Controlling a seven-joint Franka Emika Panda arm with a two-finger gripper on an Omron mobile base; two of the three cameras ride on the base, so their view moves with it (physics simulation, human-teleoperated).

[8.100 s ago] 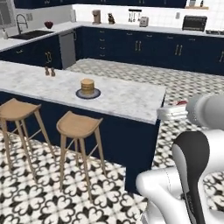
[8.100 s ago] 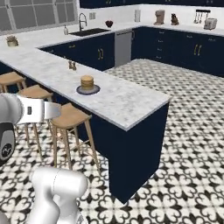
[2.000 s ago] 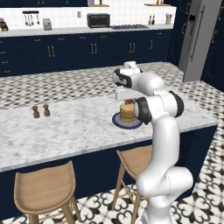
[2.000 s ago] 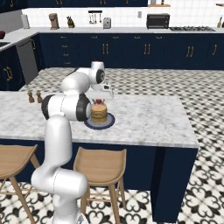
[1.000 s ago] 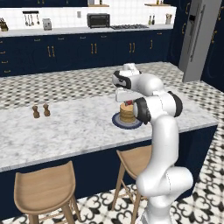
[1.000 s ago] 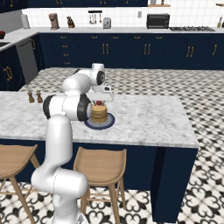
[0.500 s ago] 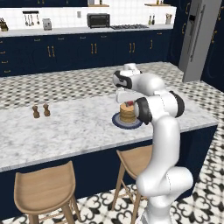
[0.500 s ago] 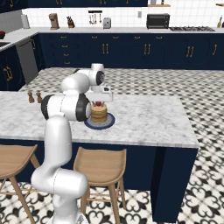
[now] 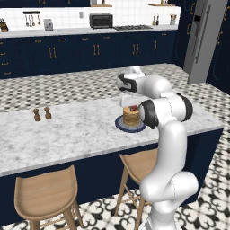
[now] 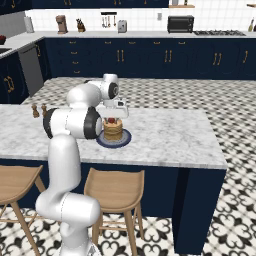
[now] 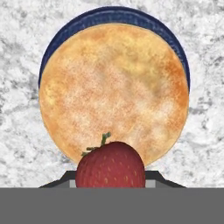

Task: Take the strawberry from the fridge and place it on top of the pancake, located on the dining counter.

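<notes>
Gripper clamped on strawberry, over pancake edge mid-worktop. Risk: off-centre release rolls berry off the stack onto plate.

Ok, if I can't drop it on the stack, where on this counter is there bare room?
The dining counter is bare marble between the plate and its far end, and between the plate and the two shakers. It is crowded only at the pancake, where the hand holds the strawberry.
</notes>
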